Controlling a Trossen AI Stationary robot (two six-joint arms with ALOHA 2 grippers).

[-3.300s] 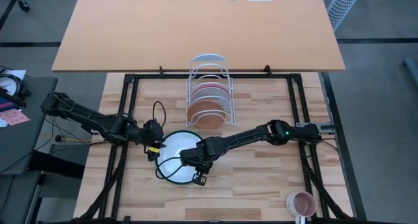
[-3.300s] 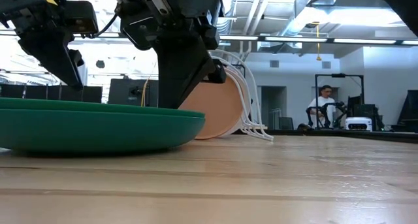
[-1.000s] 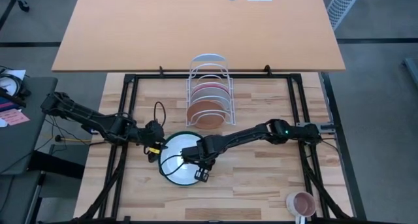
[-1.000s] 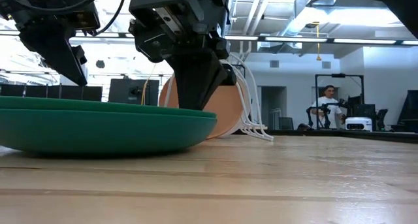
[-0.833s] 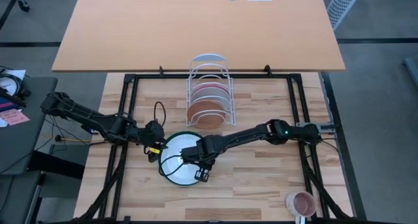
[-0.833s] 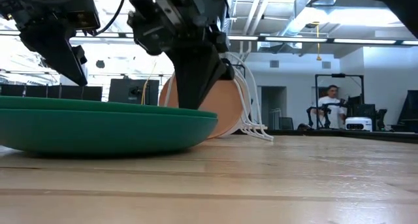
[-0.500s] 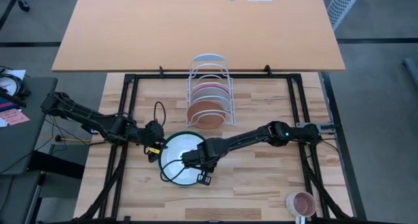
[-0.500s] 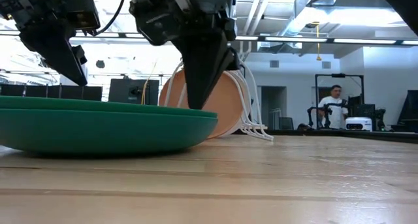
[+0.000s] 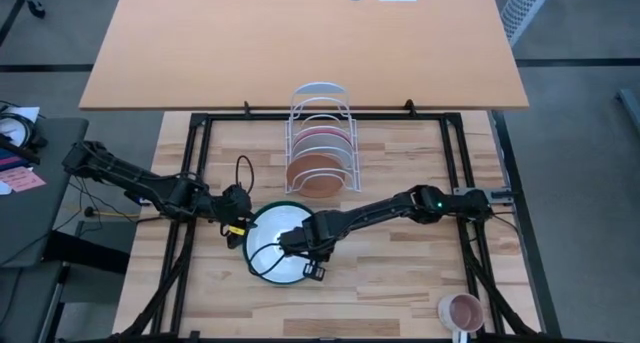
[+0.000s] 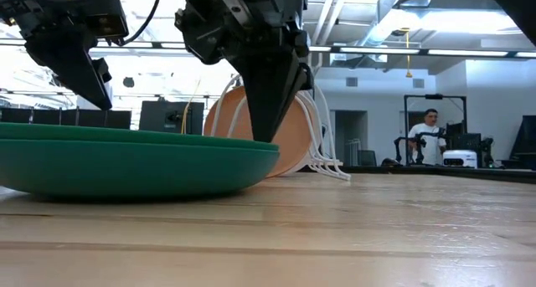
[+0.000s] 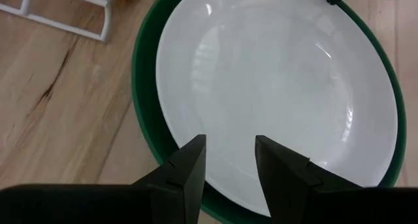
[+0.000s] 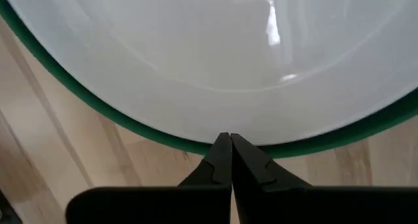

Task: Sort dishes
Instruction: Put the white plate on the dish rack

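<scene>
In the low view the green plate (image 10: 126, 161) runs off the frame at 9 o'clock and hides the white plate (image 9: 272, 248). The pink plate (image 9: 322, 137) is mostly hidden behind the brown plate (image 9: 316, 173) in the rack (image 9: 320, 108). The mug (image 9: 462, 311) is cut off at 6 o'clock.

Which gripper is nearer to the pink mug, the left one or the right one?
Right. The right gripper is at the green plate's mug-side rim; the left gripper is at the far rim from the pink mug.

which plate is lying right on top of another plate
The white plate. It lies flat inside the larger green plate, whose rim shows all around it. The brown plate and pink plate stand on edge in the rack.
</scene>
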